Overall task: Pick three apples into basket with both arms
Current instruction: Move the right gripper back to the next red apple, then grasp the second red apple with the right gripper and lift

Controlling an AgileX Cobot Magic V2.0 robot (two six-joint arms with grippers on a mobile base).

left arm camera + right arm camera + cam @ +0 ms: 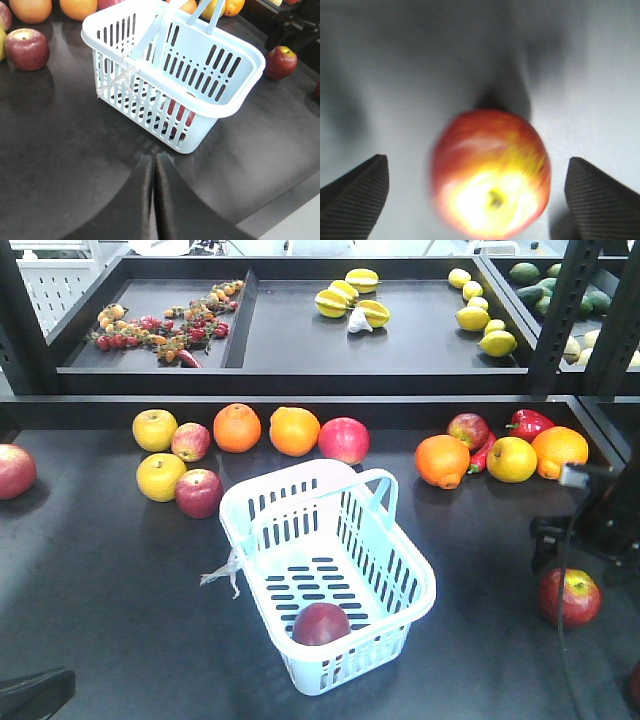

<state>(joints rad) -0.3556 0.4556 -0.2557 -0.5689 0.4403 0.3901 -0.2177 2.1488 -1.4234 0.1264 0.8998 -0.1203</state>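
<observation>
Dark tabletop (100, 590) below fruit shelves | right hand (476, 162) open, a finger on each side of an apple (490, 175), not touching | left hand (153, 160) closed, empty, near basket (400, 580), which holds a second apple (320, 623) | risk: the round apple may roll out of an off-centre pinch | apple blurred; right arm cut off at the frame edge

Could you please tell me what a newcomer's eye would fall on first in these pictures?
The pale blue basket stands out in the middle of the dark table, with one dark red apple inside at its near end. Next is the right gripper, open, with a red-and-yellow apple lying between its fingers and touching neither.
</observation>
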